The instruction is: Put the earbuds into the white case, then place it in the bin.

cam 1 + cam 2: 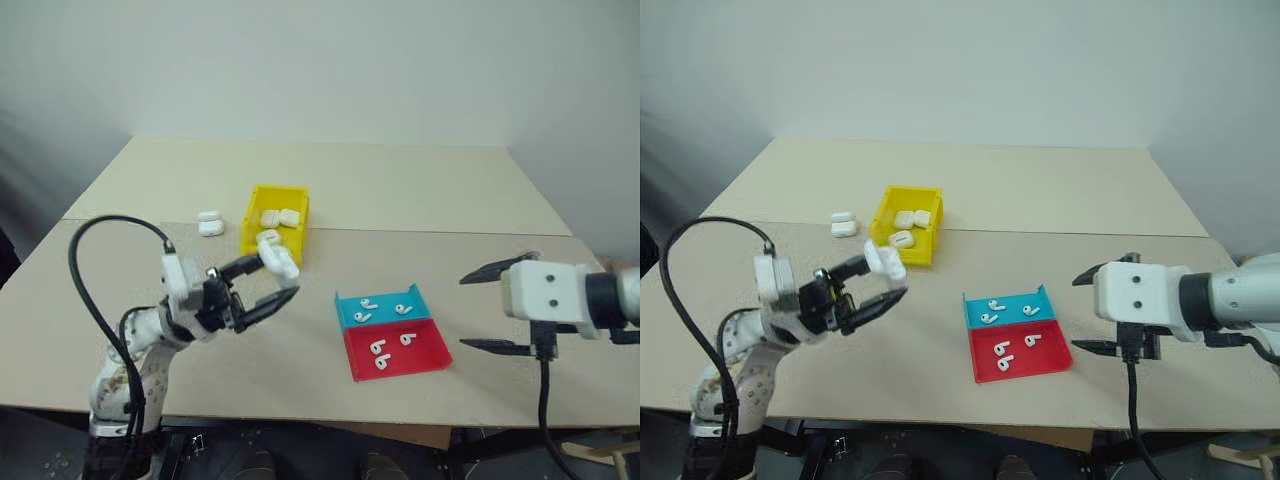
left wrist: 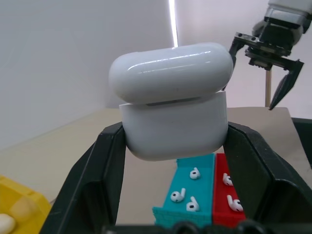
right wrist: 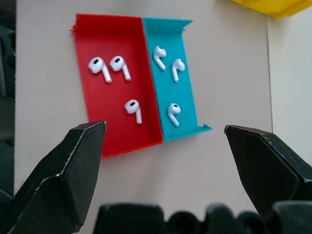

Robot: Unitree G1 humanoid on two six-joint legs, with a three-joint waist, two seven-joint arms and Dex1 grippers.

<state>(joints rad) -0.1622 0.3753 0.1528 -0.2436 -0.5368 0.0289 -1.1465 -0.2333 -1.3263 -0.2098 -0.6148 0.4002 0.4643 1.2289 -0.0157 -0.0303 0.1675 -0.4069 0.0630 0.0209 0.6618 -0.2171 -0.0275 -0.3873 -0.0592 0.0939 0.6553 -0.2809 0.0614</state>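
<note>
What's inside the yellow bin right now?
The yellow bin holds three white cases. Whether earbuds sit inside those closed cases cannot be seen.

bin (image 2: 19,214): fully in frame | contents of bin: three white cases

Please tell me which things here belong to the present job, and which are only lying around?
Belonging to the job:
- small glossy white case, lid ajar, held in left tool
- tiny white plastic earbuds in the trays
- yellow plastic bin
- open right tool

Lying about:
- one white case on the table beside the bin
</note>
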